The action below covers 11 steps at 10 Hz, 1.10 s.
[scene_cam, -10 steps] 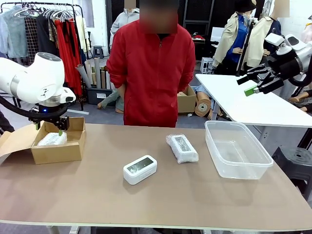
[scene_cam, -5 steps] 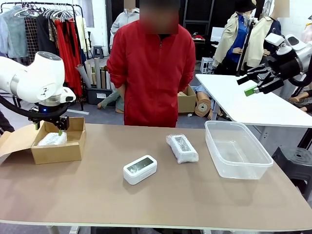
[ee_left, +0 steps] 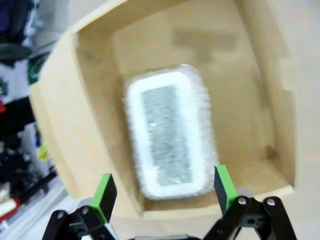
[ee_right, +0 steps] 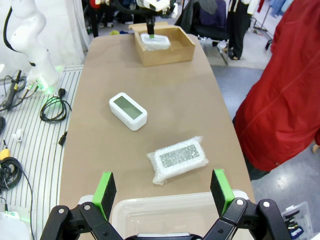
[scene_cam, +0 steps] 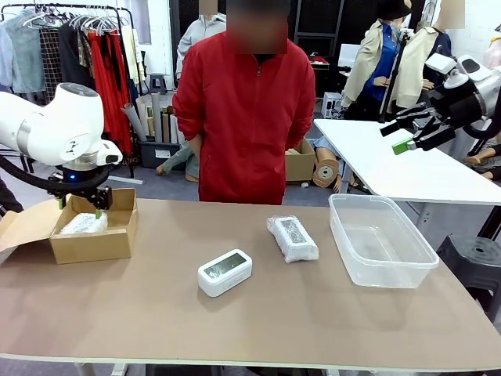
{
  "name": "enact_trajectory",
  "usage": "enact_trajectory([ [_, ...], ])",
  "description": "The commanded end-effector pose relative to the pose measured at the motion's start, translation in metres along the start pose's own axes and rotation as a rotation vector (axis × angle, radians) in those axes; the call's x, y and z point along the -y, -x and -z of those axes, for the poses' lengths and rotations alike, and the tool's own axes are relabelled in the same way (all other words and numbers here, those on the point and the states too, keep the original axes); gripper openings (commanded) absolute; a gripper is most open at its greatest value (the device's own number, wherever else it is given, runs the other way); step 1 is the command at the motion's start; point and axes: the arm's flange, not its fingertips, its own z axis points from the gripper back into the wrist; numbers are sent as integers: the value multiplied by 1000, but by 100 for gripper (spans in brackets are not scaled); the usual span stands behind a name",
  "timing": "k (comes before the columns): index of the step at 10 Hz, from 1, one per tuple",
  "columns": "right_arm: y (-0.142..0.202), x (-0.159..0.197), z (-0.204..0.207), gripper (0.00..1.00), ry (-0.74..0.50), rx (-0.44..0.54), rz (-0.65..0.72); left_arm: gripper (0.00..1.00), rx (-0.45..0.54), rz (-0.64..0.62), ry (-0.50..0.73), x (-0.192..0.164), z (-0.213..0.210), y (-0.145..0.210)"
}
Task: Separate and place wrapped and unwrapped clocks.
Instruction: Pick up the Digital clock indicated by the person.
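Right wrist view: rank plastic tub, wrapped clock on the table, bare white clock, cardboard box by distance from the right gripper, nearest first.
From the right gripper:
1. plastic tub: directly below the fingers.
2. wrapped clock: on the table, just past the tub.
3. bare white clock: mid-table, farther along.
4. cardboard box: at the table's far end.

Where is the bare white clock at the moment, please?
In the front view the white clock lies near the middle of the table, left of the loose wrapped clock, with the cardboard box farther left.
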Motion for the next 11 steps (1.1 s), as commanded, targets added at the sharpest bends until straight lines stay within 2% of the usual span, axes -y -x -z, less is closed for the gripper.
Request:
enact_trajectory([
  [1,-2,-1,0,100,0,3,-4,100,-42,216,193,1,-25,6],
  [2,-2,-1,0,100,0,3,-4,100,-28,229,227,11,-35,7],
  [4,-2,-1,0,100,0,3,-4,100,7,309,352,8,-62,10],
  [5,-2,-1,0,100,0,3,-4,100,67,390,402,5,-77,11],
  [8,-2,-1,0,100,0,3,-4,100,359,551,583,-5,-120,12],
  [10,-2,-1,0,100,0,3,-4,100,504,604,687,-19,-141,4],
  [11,-2,-1,0,100,0,3,-4,100,576,644,699,-23,-146,-1],
])
